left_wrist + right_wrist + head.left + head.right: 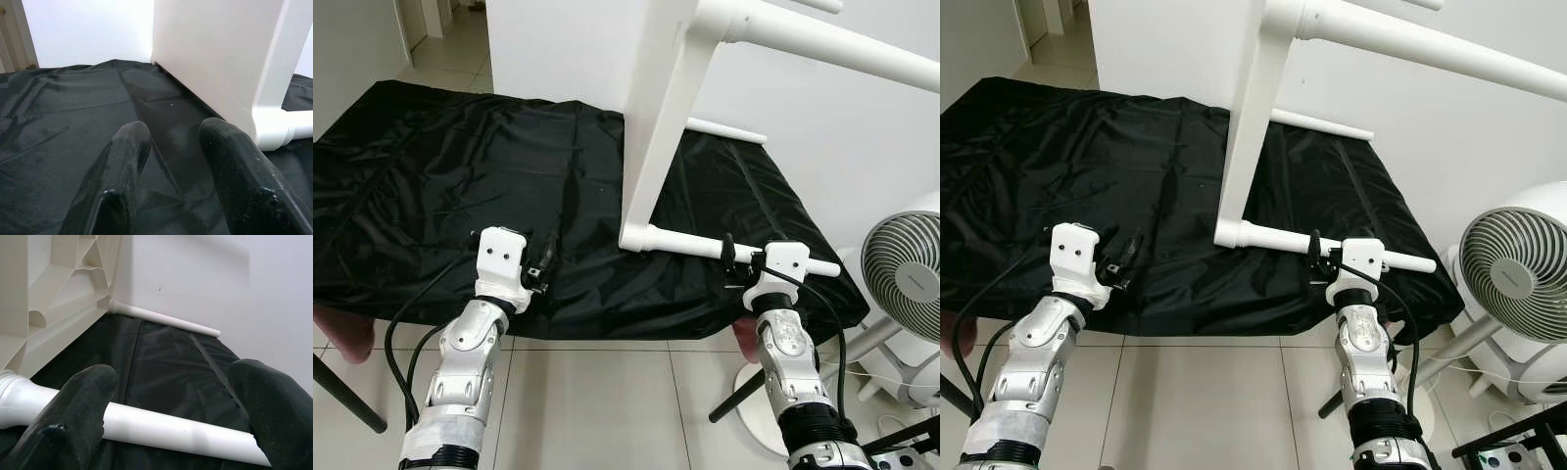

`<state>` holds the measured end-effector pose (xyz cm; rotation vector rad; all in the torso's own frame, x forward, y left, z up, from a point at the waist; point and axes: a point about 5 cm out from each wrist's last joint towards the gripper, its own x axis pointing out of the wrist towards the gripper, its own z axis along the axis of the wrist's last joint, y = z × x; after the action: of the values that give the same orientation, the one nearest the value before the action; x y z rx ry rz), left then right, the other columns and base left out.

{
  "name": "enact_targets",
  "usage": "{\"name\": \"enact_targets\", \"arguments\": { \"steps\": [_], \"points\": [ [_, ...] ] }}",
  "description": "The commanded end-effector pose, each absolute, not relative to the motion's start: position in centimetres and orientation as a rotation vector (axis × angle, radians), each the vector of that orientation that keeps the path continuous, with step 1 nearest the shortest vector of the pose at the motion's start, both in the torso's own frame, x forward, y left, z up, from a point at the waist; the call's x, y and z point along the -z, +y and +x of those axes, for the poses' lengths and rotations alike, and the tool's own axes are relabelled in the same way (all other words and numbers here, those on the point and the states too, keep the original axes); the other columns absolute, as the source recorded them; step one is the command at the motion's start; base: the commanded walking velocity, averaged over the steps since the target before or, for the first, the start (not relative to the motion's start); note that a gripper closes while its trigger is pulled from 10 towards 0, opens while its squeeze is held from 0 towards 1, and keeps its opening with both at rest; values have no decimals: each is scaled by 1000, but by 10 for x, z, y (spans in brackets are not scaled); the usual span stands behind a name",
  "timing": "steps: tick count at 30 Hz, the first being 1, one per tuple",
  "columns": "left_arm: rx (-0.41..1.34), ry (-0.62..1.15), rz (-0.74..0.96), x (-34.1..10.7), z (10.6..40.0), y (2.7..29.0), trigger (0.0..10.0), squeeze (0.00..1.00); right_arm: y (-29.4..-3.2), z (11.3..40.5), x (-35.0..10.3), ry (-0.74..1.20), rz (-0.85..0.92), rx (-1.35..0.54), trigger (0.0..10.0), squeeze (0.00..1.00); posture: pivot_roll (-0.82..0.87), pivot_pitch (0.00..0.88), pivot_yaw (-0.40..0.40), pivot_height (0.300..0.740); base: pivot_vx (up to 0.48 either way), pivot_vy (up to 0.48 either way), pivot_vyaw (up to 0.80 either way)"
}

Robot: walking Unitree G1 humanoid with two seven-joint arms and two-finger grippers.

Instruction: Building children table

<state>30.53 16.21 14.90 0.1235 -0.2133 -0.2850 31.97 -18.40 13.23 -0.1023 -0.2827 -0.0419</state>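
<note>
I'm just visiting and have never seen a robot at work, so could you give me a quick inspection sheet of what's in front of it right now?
Surface: a table under a wrinkled black cloth.
Job's things: a white children's table top stands on its edge on the cloth, with white legs already on it; the near bottom leg lies along the cloth, and an upper leg juts out above.
Clutter: nothing seen.
Hands: the left hand hovers open over the cloth, left of the table top; the right hand is open, its fingers by the near bottom leg.
Cables: black cables loop along both arms.
Surroundings: white wall, tiled floor, and a white fan on the right.
</note>
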Motion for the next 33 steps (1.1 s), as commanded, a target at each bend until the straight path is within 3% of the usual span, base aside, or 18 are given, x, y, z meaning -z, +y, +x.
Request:
{"name": "enact_targets", "arguments": {
  "steps": [1, 14, 15, 16, 29, 30, 33],
  "points": [
    [256, -206, 117, -148, 304, 159, 10000, 0, -187, 318, -130, -275, -101, 49, 10000, 0, 37, 0, -142, 740, 0, 0, 0],
    [260, -207, 122, -149, 304, 158, 10000, 0, -186, 317, -130, -272, -85, 40, 10000, 0, 37, 0, -141, 740, 0, 0, 0],
    [262, -209, 121, -149, 304, 157, 10000, 0, -185, 317, -130, -272, -79, 38, 10000, 63, 38, 0, -141, 740, 0, 0, 0],
    [261, -209, 123, -149, 304, 157, 10000, 0, -184, 317, -130, -276, -55, 18, 10000, 1000, 37, 0, -141, 740, 0, 0, 0],
    [269, -219, 134, -154, 305, 156, 10000, 0, -179, 320, -134, -291, -67, 3, 10000, 1000, 43, 0, -146, 740, 0, 0, 0],
    [274, -221, 141, -154, 304, 155, 10000, 0, -181, 320, -135, -290, -74, 15, 10000, 0, 41, 0, -149, 740, 0, 0, 0],
    [297, -220, 159, -154, 304, 151, 10000, 0, -183, 320, -134, -287, -81, 32, 10000, 0, 38, 0, -150, 740, 0, 0, 0]
  ]
}}
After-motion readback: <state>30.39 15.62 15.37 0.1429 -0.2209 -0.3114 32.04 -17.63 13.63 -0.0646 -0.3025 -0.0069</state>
